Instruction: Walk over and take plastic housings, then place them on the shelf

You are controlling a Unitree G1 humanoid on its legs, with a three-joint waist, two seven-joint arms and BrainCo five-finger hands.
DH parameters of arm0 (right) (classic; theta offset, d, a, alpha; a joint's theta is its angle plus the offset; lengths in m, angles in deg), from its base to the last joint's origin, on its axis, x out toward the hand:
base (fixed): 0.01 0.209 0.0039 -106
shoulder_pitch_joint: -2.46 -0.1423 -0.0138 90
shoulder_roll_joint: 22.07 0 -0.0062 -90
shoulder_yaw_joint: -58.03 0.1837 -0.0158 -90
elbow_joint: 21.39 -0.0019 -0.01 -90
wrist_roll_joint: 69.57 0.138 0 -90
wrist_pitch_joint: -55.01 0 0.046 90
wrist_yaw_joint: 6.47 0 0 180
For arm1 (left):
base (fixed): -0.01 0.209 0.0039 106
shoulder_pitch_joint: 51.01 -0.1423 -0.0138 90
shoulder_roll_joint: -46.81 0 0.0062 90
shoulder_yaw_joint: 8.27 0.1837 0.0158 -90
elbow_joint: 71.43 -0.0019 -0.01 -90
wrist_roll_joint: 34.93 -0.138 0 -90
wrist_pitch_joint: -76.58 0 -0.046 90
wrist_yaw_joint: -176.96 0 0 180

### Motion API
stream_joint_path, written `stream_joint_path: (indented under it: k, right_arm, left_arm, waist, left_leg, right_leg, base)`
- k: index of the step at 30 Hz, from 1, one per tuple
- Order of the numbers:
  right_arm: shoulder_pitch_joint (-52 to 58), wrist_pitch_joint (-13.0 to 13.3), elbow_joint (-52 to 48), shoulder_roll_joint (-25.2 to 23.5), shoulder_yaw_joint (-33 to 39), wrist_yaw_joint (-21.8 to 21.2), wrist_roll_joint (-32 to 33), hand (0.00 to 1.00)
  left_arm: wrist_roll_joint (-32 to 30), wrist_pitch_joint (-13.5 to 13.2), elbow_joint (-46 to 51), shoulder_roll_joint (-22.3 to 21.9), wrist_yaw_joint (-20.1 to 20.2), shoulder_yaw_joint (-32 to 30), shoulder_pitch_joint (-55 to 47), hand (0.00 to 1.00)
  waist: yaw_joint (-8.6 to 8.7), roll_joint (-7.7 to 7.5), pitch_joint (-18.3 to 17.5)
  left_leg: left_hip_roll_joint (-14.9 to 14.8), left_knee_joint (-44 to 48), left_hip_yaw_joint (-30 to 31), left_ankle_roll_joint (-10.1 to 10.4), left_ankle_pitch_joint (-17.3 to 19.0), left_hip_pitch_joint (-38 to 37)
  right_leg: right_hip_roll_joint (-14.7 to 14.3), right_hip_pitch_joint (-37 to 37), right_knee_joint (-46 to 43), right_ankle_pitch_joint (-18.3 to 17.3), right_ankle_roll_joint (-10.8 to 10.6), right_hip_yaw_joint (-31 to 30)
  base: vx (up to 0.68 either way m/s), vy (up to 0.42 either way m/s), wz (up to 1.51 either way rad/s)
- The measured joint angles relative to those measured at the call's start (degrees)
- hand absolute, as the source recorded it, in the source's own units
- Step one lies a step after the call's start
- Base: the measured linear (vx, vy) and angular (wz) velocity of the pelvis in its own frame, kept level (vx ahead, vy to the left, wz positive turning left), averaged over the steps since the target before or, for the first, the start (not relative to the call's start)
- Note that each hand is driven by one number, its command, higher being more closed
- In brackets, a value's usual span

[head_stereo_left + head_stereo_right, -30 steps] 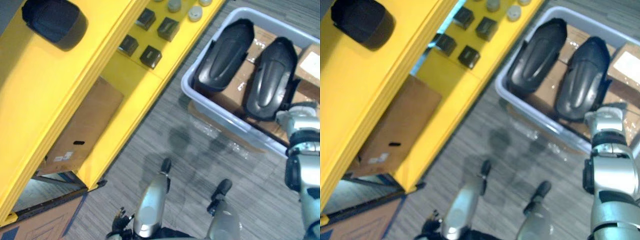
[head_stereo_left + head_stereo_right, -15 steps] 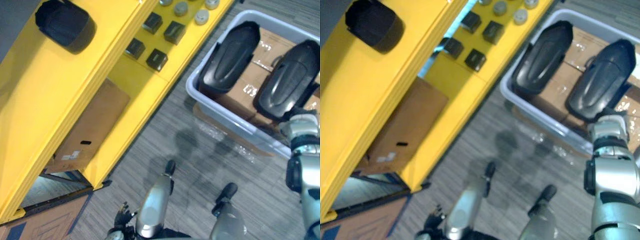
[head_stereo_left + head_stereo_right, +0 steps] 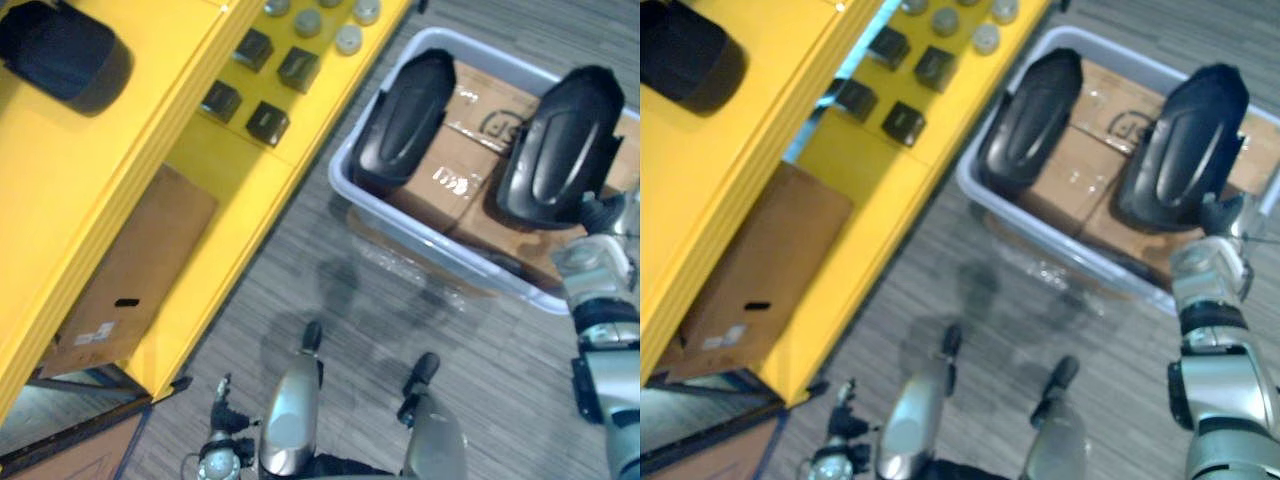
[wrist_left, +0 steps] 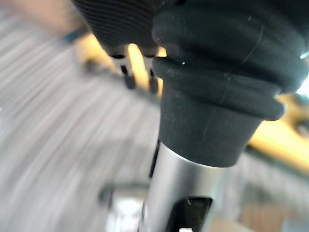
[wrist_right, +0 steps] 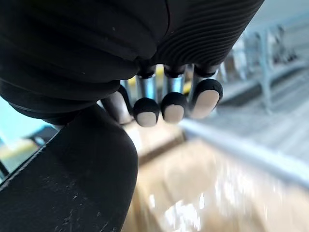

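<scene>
The yellow shelf [image 3: 110, 200] already carries one dark housing [image 3: 60, 55] on top, marking the destination. The left hand [image 3: 218, 447] hangs low near the shelf's foot, fingers relaxed. The grey bin [image 3: 440, 243] holds the left housing [image 3: 400, 115] on cardboard boxes [image 3: 450, 175]. The right hand [image 3: 600, 218] curls its fingers [image 5: 174, 104] at the right housing's near end, lifting it.

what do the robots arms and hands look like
The right arm is silver-grey, built of rounded segments with dark bands at the joints. The right hand has silver fingers ending in dark rounded tips with paler pads, under a black ribbed cover that swells into thick rubbery folds at the wrist. The left hand has the same black ribbed cover and slim, dark-tipped silver fingers.
</scene>
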State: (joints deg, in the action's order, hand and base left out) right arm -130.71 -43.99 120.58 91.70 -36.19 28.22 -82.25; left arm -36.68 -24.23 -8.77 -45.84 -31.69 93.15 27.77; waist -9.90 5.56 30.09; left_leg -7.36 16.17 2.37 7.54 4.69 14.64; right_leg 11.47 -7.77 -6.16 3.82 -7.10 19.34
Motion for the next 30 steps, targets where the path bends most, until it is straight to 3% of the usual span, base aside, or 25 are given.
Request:
stream_joint_path:
  k: [4,6,9,14,18,20,24,27,30]
  right_arm:
    - [5.3,1.6,-9.8,-3.4,0.2,4.3,-1.9,1.0]
    - [10.3,2.7,-16.3,-6.1,0.1,5.5,-4.7,1.0]
    - [12.8,3.8,-20.2,-6.2,0.3,6.8,-6.5,1.0]
    - [16.3,5.8,-26.2,-7.4,-0.1,7.7,-10.7,1.0]
    - [19.5,8.3,-30.8,-9.9,-1.2,7.8,-15.3,1.0]
    - [21.9,10.7,-34.0,-11.7,-1.6,7.8,-19.7,1.0]
    - [23.4,15.1,-37.4,-13.0,-3.1,7.7,-25.5,1.0]
    - [24.1,19.1,-38.7,-13.1,-3.8,6.5,-27.7,1.0]
    - [25.2,20.5,-38.8,-13.3,-4.3,5.1,-28.4,1.0]
  left_arm:
    - [-4.5,-0.4,12.4,0.3,-1.7,-2.2,6.1,0.0]
    - [-7.8,-0.8,13.0,0.1,-1.1,-1.0,7.0,0.0]
    - [-10.7,-0.7,12.4,0.3,-0.6,0.3,8.4,0.0]
    - [-11.8,-1.2,12.3,0.4,0.1,2.4,12.4,0.0]
    - [0.1,-1.7,12.9,-0.8,5.3,5.2,15.5,0.0]
    - [13.7,0.0,15.0,-2.2,12.7,7.3,17.1,0.0]
    - [29.1,3.9,15.6,-3.9,20.8,10.1,18.9,0.0]
    - [38.0,6.5,15.9,-4.9,24.2,10.6,20.3,0.0]
    - [44.9,7.7,16.3,-4.9,27.6,12.4,22.1,0.0]
  waist:
    - [1.79,-3.21,-2.1]
    - [3.62,-5.88,-6.5]
    - [5.19,-7.39,-8.7]
    - [6.16,-7.41,-12.4]
    - [7.7,-7.48,-15.5]
    - [8.05,-7.48,-16.8]
    - [9.07,-7.81,-19.7]
    - [9.32,-7.84,-20.2]
    - [9.72,-7.87,-20.9]
  left_leg:
    - [-0.9,-3.2,-1.5,0.6,-1.0,-3.3]
    - [-1.1,-5.4,-3.4,0.6,-1.1,-5.4]
    - [-1.4,-6.7,-5.8,0.6,-1.1,-7.9]
    - [-2.0,-8.0,-7.8,0.6,-1.1,-9.6]
    - [-2.0,-8.6,-8.3,0.7,-1.0,-10.9]
    - [-2.0,-8.9,-9.0,0.7,-1.0,-12.4]
    - [-1.8,-9.7,-9.7,0.9,-0.9,-13.6]
    - [-1.8,-9.9,-10.8,0.9,-0.9,-14.6]
    - [-1.7,-9.9,-10.8,0.9,-0.9,-14.6]
  right_leg:
    - [-0.8,1.7,1.4,0.3,0.3,-0.9]
    - [-1.0,2.1,3.0,0.6,0.1,-2.5]
    - [-1.4,3.9,5.3,1.7,0.0,-3.9]
    - [-2.3,4.4,7.2,3.0,0.2,-5.2]
    - [-2.6,5.9,8.8,3.5,0.2,-5.3]
    - [-2.6,7.0,9.1,3.6,0.2,-5.8]
    - [-2.7,7.9,10.4,4.1,0.2,-6.4]
    - [-2.7,8.1,10.6,4.4,0.3,-7.2]
    - [-2.7,8.2,10.6,4.4,0.2,-7.2]
  base:
    - [0.04,-0.042,-0.17]
    - [0.11,0.002,-0.35]
    - [0.1,0.01,-0.34]
    - [0.01,-0.007,-0.19]
    - [-0.02,-0.001,-0.07]
    - [-0.02,0.005,-0.12]
    - [-0.04,0.006,-0.11]
    - [-0.02,0.004,-0.16]
    - [-0.01,0.001,-0.02]
